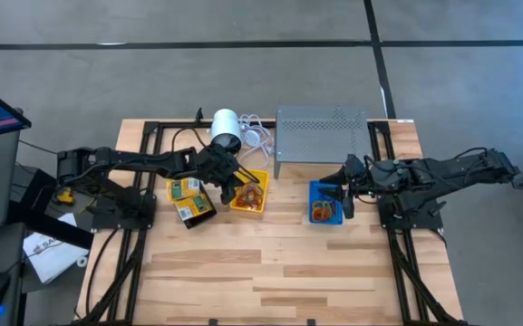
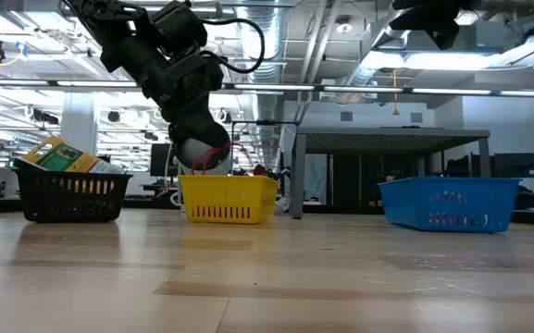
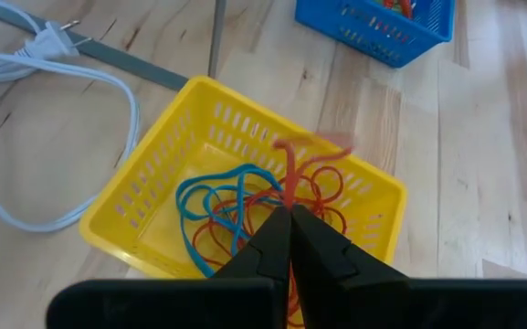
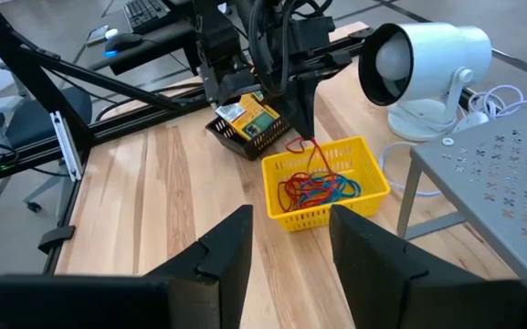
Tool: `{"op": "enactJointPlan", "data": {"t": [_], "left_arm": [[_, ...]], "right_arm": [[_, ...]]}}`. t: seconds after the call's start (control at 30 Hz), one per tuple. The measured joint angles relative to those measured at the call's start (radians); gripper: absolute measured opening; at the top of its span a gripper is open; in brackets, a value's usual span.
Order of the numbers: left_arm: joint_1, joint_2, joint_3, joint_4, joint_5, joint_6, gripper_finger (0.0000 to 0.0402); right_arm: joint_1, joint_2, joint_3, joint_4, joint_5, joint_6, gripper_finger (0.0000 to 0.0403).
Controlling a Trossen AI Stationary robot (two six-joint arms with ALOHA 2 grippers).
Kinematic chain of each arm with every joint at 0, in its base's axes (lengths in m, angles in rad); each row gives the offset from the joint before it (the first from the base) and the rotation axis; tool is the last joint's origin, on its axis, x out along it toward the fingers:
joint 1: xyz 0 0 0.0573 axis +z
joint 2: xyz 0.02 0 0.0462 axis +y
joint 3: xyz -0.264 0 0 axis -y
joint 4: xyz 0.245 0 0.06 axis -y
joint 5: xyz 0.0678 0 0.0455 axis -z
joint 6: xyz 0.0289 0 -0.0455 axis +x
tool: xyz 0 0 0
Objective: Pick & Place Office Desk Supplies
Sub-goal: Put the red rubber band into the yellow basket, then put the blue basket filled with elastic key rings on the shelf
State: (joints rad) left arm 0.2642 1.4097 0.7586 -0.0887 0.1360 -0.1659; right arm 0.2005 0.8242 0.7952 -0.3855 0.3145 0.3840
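A red rubber band (image 3: pixel 289 174) is pinched in the fully closed left pincer (image 3: pixel 289 212) just above the yellow bin (image 3: pixel 153 196), which stands on the desk (image 1: pixel 270 263) between the black bin (image 1: pixel 195 210) of yellow-and-green packets (image 1: pixel 185 188) and the blue bin (image 1: pixel 326 201). More red and blue loops (image 3: pixel 210 206) lie tangled inside the yellow bin, and the held band trails down among them.

The right pincer (image 4: pixel 289 239) is held half open over the blue bin with nothing in it.

The step in hand is judged to be lifting one band out. It is best raised straight and slowly until the loop hangs free of its neighbours, so that none are dragged over the rim. The grip should be kept firm on so thin a loop before any sideways travel is begun.
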Motion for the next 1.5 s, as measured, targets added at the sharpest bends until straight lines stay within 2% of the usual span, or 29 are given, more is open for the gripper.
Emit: {"op": "enactJointPlan", "data": {"t": [0.73,0.87,1.2,1.33,1.5], "left_arm": [[-0.012,0.0,-0.001,0.022,0.0,-0.05,0.0009],[-0.017,0.0,-0.001,0.015,0.0,-0.049,0.0044],[-0.017,0.0,-0.001,0.078,0.029,-0.078,0.0189],[-0.017,-0.006,-0.001,0.17,0.043,-0.086,0.0209],[-0.017,-0.051,-0.002,0.351,0.201,-0.089,0.0203]], "right_arm": [[0.0,0.0,0.0,-0.003,0.0,0.0,0.0143],[0.0,0.0,0.0,-0.003,0.0,0.0,0.0143],[0.0,0.0,0.0,-0.004,0.0,0.0,0.0143],[0.0,0.0,0.0,-0.012,0.0,0.0,0.0143],[-0.001,0.0,0.003,-0.034,-0.011,-0.002,0.0143]]}}
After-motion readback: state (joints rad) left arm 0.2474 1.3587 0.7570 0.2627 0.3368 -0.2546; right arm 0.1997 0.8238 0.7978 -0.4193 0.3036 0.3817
